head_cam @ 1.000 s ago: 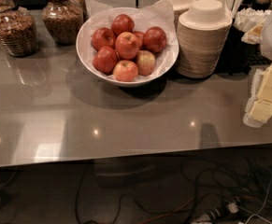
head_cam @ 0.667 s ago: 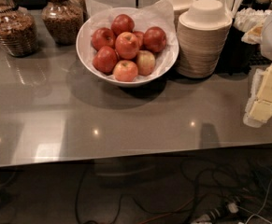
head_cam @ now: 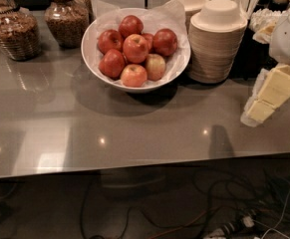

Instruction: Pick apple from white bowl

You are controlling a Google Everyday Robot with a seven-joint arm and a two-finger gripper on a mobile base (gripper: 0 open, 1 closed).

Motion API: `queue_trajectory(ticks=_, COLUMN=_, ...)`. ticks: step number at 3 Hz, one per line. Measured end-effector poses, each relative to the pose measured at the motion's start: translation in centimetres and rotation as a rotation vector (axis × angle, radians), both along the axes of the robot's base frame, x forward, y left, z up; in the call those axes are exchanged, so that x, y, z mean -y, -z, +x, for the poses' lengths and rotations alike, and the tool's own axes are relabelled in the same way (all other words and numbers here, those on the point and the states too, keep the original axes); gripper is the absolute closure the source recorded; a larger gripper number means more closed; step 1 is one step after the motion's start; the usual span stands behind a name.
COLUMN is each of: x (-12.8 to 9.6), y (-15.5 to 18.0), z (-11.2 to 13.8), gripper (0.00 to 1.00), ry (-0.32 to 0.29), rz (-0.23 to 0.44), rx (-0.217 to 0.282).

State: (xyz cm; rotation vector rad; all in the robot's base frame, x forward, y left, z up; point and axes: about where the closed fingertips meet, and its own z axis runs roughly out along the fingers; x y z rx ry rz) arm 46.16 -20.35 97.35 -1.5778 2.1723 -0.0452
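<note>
While the apple [head_cam: 135, 48] sits untouched in the white bowl [head_cam: 87, 54], the gripper [head_cam: 264, 101] hangs at frame right, grip state unclear.

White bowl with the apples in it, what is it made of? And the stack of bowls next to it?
The white bowl looks like glazed ceramic, perhaps hard plastic: its rim is smooth and glossy. Its paper lining is thin and crinkled. The stacked beige bowls look like matte pressed paper fibre, dull with no shine. The gripper hangs at the right edge, away from both.
</note>
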Motion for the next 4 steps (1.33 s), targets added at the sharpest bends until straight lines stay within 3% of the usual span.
queue_trajectory(ticks=1, x=-2.2, y=-0.2, z=4.4, gripper=0.0, ry=0.047, rz=0.135, rx=0.104)
queue_trajectory(ticks=2, x=-5.1, y=-1.2, z=9.7, gripper=0.0, ry=0.047, rz=0.261, rx=0.19)
queue_trajectory(ticks=3, x=-9.1, y=-2.5, z=14.3, gripper=0.0, ry=-0.002, rz=0.361, rx=0.225)
queue_trajectory(ticks=4, x=-14.1, y=-3.8, z=17.4, gripper=0.0, ry=-0.099, rz=0.428, rx=0.229)
